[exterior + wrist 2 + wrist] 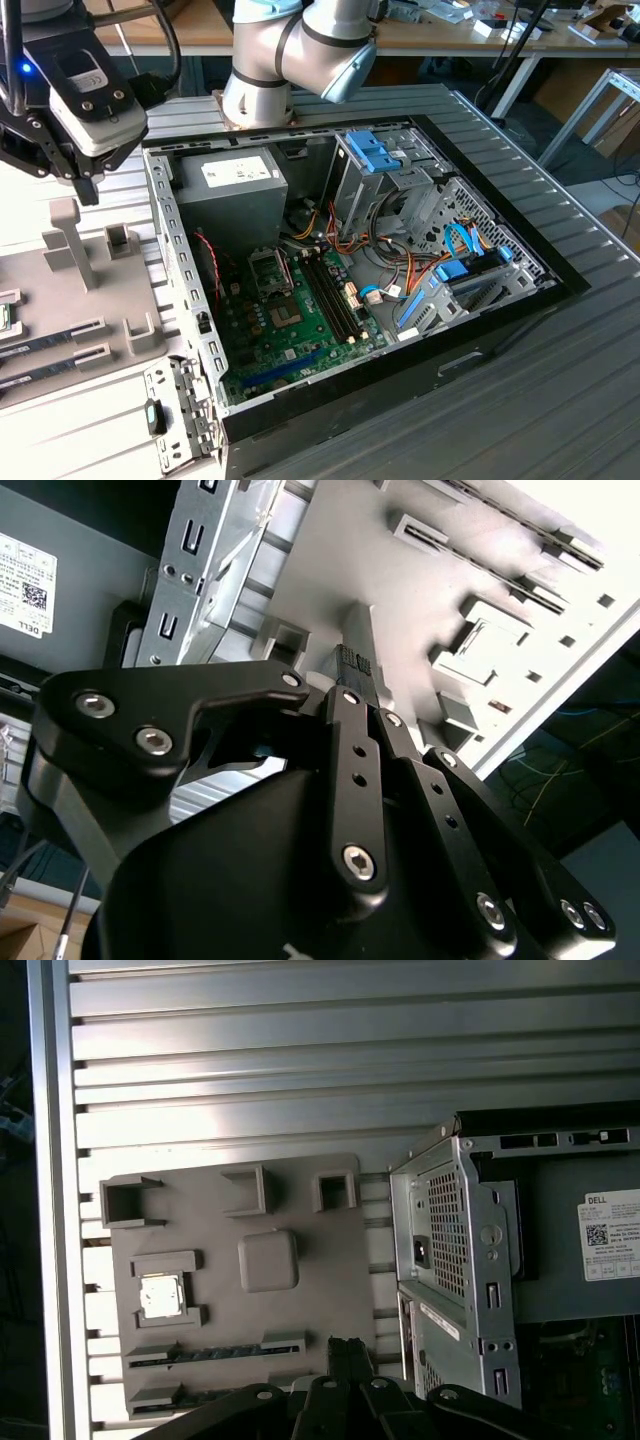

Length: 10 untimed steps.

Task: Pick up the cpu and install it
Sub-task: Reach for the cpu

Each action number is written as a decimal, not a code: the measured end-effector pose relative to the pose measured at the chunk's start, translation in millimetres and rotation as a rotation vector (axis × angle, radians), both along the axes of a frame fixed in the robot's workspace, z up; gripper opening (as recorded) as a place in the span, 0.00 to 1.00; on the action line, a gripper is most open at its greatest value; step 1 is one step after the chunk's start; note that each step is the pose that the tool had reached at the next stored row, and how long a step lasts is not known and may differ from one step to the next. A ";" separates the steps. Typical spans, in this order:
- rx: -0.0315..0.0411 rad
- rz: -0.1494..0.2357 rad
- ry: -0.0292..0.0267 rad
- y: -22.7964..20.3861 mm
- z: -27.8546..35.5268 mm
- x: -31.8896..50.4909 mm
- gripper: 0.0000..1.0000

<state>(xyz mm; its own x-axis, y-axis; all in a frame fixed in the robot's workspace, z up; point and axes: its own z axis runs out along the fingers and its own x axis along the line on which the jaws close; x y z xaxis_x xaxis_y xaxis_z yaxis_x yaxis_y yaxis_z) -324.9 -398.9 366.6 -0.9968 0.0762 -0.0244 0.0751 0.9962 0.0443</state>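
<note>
One cpu [162, 1295] is seated in a grey tray [340, 1290] recess. One end effector [346, 1348] is held above the tray, pressed together and empty. One white label [612, 1235] is seen on the power supply [558, 1260].

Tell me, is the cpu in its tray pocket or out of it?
In. The cpu lies flat inside a square pocket of the grey tray.

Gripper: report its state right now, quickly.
Gripper: closed, holding nothing. It hangs over the edge of the grey fixture plate; the cpu lies in a recess on that plate.
</note>
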 end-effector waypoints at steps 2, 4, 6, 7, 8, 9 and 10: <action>0.0000 0.000 0.0000 0.0 -0.2 -0.4 0.11; 0.0001 0.000 0.0000 0.0 -0.4 -0.7 0.11; 0.0000 0.000 0.0000 0.0 -0.6 -1.0 0.11; 0.0000 0.000 0.0000 0.0 -0.6 -1.2 0.11; 0.0000 0.000 0.0000 0.0 -0.7 -1.4 0.11; 0.0000 0.000 0.0000 0.0 -0.8 -1.5 0.11; 0.0000 0.000 0.0000 0.0 -1.0 -1.8 0.11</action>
<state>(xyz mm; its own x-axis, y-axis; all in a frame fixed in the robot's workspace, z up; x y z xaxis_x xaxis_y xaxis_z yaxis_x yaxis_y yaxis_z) -326.7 -398.9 365.6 -0.9968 0.0762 -0.0245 0.0751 0.9962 0.0444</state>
